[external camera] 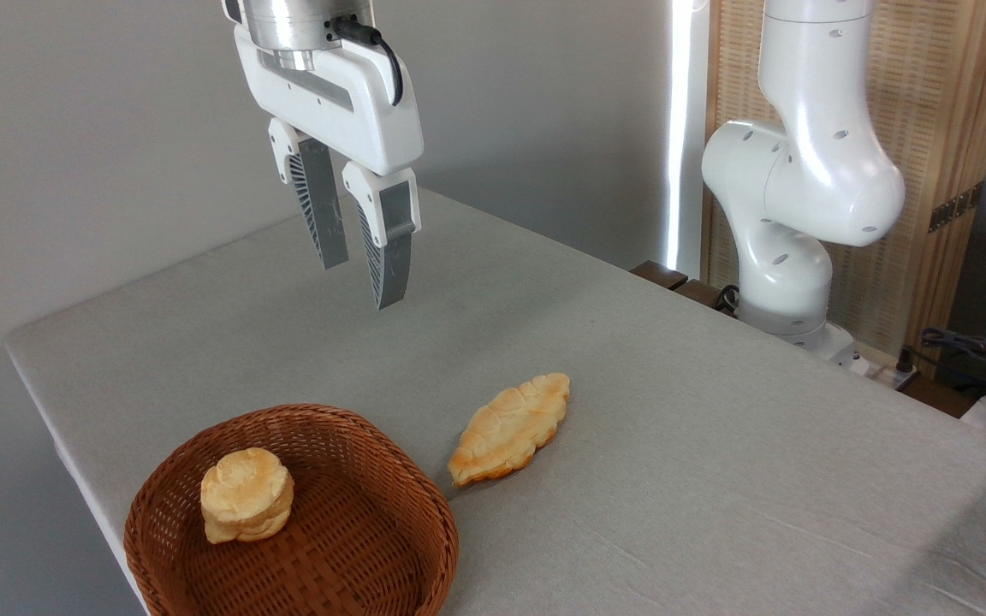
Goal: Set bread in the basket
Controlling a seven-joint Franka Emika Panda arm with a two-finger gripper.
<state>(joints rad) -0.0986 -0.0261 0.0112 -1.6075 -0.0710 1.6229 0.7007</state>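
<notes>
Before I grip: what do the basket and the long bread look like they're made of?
The basket looks like woven wicker, reddish-brown with a slight sheen; the crossing strands show on wall and floor. The bread looks like baked pastry, matt golden-brown with ridged, scalloped edges; whether it is real or a replica cannot be told.

Single high oblique view across table (630, 359)

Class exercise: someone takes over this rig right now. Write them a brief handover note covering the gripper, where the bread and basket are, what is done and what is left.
Gripper: open, empty, raised above the grey table.
Long leaf-shaped golden-brown pastry: lying on the table just right of the basket, not gripped.
Round reddish-brown wicker basket: near the table's front-left corner, holding only a small round stacked bun.
Done: nothing visible for the pastry.
Left: grasp it, lift it, place it in the basket.
</notes>
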